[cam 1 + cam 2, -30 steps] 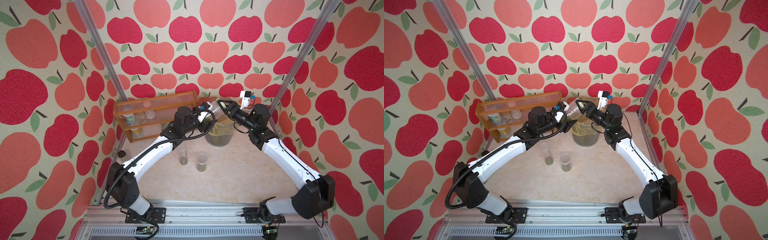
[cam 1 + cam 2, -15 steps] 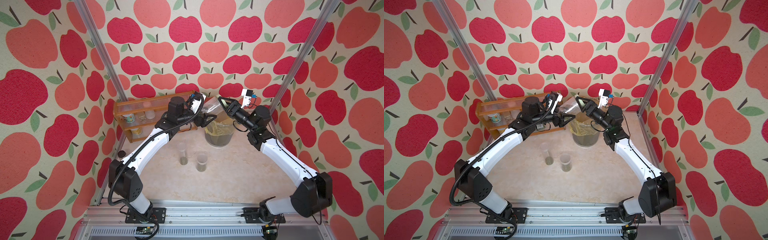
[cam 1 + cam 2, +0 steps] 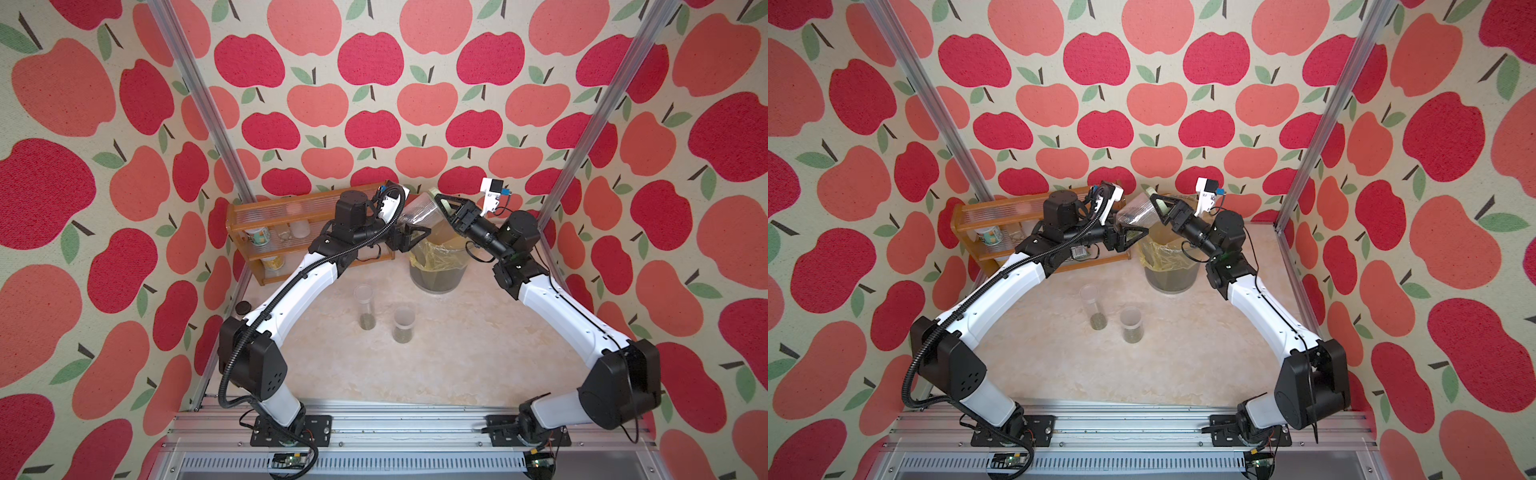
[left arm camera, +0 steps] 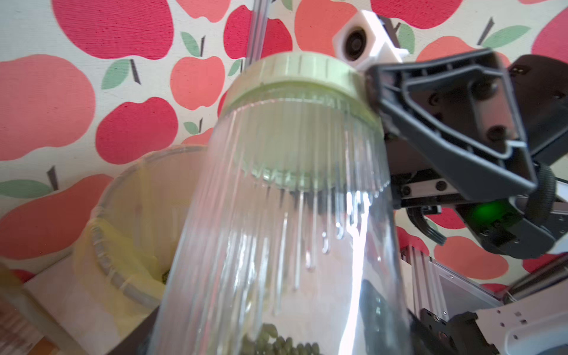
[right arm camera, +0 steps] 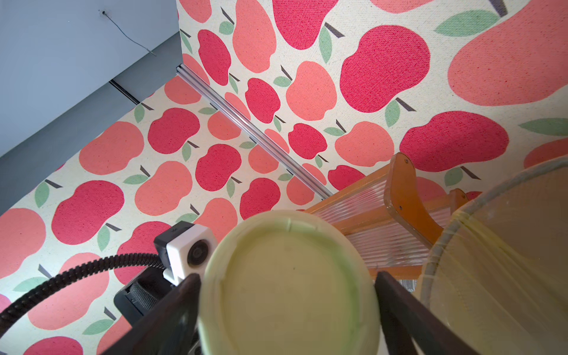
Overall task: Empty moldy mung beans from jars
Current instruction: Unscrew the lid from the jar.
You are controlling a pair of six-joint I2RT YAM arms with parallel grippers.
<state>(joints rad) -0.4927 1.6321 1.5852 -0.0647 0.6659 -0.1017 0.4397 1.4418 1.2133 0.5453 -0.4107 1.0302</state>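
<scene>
One ribbed clear jar (image 4: 276,246), clasped at its base by the left fingers (image 3: 417,228), points its pale green lid (image 5: 289,292) between the right fingers (image 5: 399,310), grip unclear.

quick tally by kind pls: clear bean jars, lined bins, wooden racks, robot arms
clear jars with mung beans: 3 (wide jar held up, tall narrow jar, shorter jar)
lined bin: 1
wooden rack: 1
robot arms: 2 (left arm, right arm)
total: 7
</scene>
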